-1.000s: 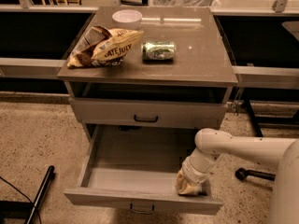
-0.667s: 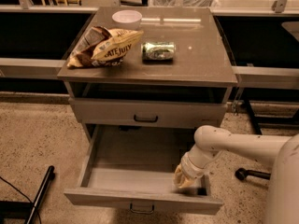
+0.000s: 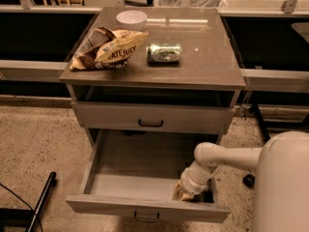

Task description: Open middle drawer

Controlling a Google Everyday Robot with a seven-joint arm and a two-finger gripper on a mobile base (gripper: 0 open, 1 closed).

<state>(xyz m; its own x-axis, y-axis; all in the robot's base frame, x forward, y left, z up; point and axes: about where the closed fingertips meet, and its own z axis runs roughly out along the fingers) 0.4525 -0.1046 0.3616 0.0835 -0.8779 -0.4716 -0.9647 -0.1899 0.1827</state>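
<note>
The middle drawer is pulled far out of the cabinet. Its flat grey-beige front faces me with a small dark handle, and its bare tray floor shows. My gripper reaches down from the white arm into the drawer's front right corner, just behind the drawer front. Its tips are partly hidden by the front panel. The drawer above is closed, with a dark handle.
On the cabinet top lie a chip bag, a green can on its side and a white bowl. My white robot body fills the lower right. A dark pole lies on the floor at the left.
My gripper has shifted slightly left and closer to the drawer front inside the open drawer. The drawer itself has not visibly moved.
</note>
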